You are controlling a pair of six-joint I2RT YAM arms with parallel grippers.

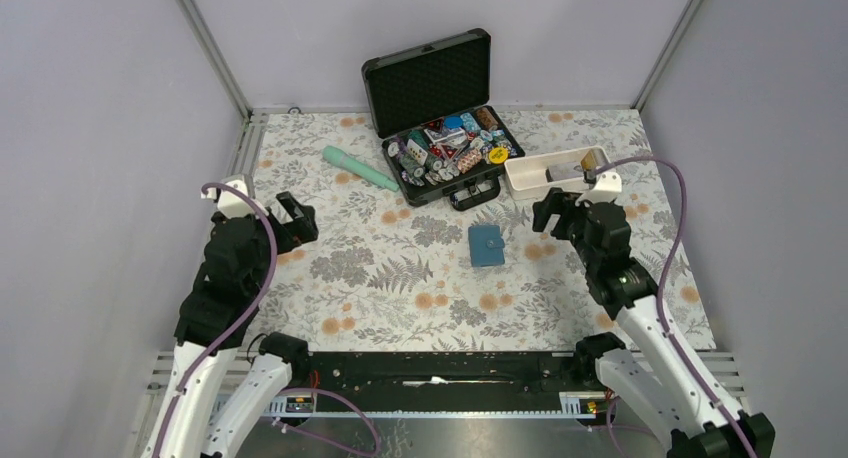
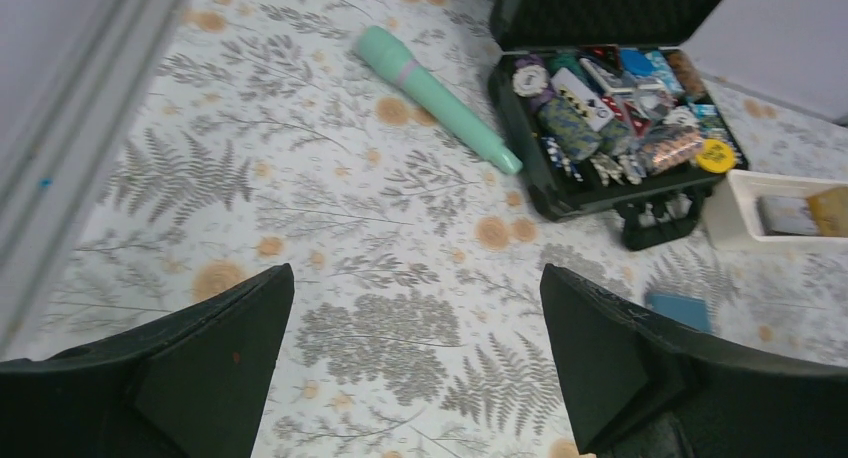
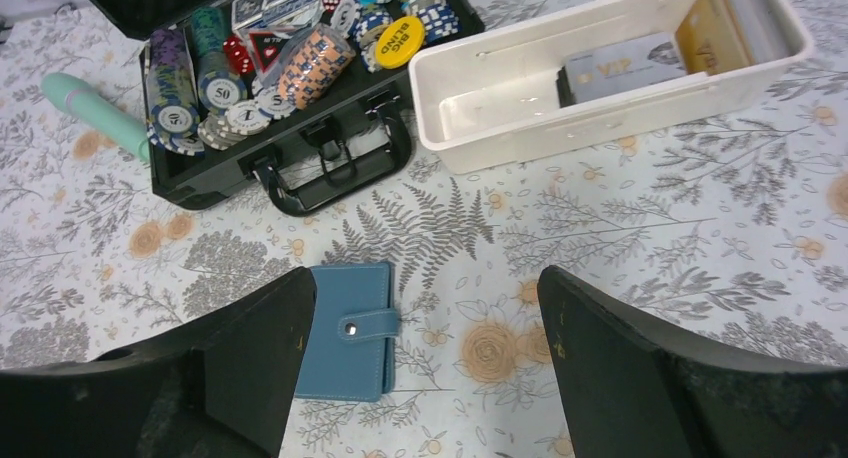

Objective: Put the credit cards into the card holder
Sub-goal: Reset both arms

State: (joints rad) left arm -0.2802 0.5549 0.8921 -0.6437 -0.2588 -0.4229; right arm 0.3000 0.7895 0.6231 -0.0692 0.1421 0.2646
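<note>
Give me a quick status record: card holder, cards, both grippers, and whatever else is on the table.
card holder: shut, snap fastened, flat on the tablecloth, apart from the tray
credit cards: at least two, in the white tray; one silver-grey, one orange-gold
left gripper: open, empty
right gripper: open, empty, near holder and tray
clutter: open black case holding poker chips; mint cylinder beside it

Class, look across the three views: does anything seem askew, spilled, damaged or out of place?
Nothing looks spilled or damaged. The poker chips lie jumbled in the open black case, and in the white tray the orange-gold card leans against one end instead of lying flat.
</note>
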